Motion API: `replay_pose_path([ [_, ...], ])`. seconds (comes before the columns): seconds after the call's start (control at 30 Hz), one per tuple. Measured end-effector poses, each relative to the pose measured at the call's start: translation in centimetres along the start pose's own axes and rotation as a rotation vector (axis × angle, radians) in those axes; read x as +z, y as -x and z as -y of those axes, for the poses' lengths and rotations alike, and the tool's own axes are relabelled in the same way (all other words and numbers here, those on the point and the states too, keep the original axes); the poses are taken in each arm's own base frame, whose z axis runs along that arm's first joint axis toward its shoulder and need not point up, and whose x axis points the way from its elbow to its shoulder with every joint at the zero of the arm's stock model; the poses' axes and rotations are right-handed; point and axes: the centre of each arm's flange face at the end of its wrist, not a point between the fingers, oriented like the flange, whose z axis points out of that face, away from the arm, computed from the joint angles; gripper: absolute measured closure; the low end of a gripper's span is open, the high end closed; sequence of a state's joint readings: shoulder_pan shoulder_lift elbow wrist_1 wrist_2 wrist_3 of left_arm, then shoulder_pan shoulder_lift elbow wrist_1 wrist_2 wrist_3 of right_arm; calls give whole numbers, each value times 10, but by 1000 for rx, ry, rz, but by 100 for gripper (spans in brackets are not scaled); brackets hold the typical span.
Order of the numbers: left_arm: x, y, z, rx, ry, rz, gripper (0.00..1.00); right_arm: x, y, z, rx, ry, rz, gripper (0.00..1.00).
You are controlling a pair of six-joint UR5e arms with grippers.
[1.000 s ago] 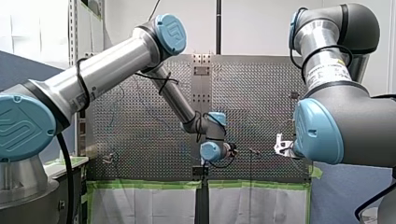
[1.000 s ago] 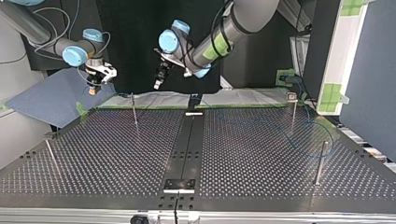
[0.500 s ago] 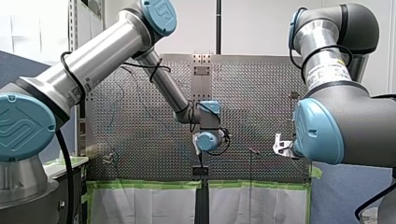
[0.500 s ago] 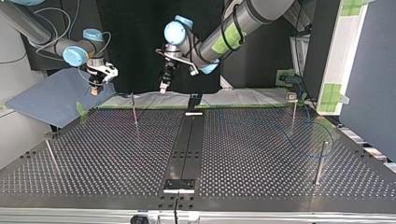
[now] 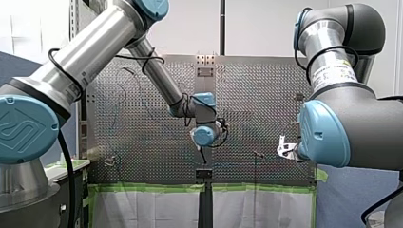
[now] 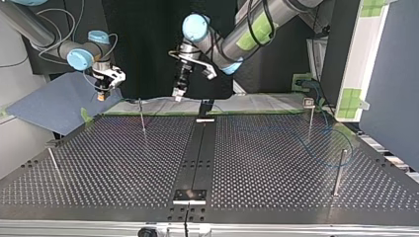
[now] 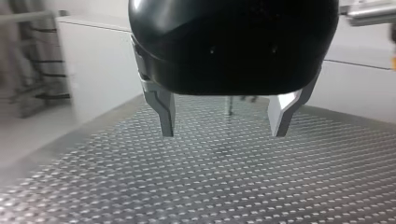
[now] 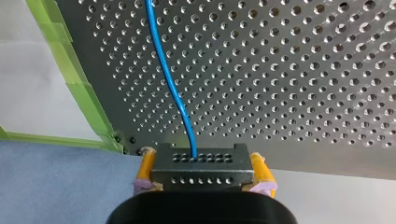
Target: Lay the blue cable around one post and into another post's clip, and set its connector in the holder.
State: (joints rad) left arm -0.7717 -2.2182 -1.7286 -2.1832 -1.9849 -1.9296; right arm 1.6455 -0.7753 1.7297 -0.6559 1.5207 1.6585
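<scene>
While my right gripper (image 8: pixel 201 157) hangs just off the taped corner of the table (image 8: pixel 303 70), its yellow pads (image 8: pixel 145 163) press tight on both sides of the dark connector (image 8: pixel 201 171). The green tape (image 8: pixel 88 102) runs along the table edge beside it, and a blue sheet (image 8: pixel 51 186) lies below. From the connector the blue cable (image 8: pixel 170 84) goes away over the holes of the table.

My left gripper (image 7: pixel 222 134) hovers above the taped edge, near the dark middle strip (image 6: pixel 197 148), and points down. Its metal fingers (image 7: pixel 164 112) stand wide apart with nothing between them.

Farther across, toward the side edge at the top view's right, the cable makes a loose loop flat on the table. The loop lies between a post with a small fitting on top (image 6: pixel 310 118) and a plain post (image 6: pixel 339 170) nearer the opposite edge. Whether it goes around either of them, I cannot tell.
</scene>
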Motion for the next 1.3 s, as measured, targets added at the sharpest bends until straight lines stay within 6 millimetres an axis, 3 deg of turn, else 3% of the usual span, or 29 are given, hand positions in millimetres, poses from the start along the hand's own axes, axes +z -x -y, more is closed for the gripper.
replay_pose_path([
  [0.23, -10, 26, -4, -39, 37, 72, 0, 0, 0, 1, -1, -3, 1, 100],
  [0.7, -18, 80, -32, -81, 78, 199, 0, -1, 1, 3, -3, -6, 6, 100],
  [0.97, -30, 65, -76, 25, 155, 142, 0, -1, 1, 4, -3, -7, 6, 100],
  [1.3, -64, 48, -101, 86, 195, 67, 0, -1, 1, 4, -4, -9, 3, 100],
])
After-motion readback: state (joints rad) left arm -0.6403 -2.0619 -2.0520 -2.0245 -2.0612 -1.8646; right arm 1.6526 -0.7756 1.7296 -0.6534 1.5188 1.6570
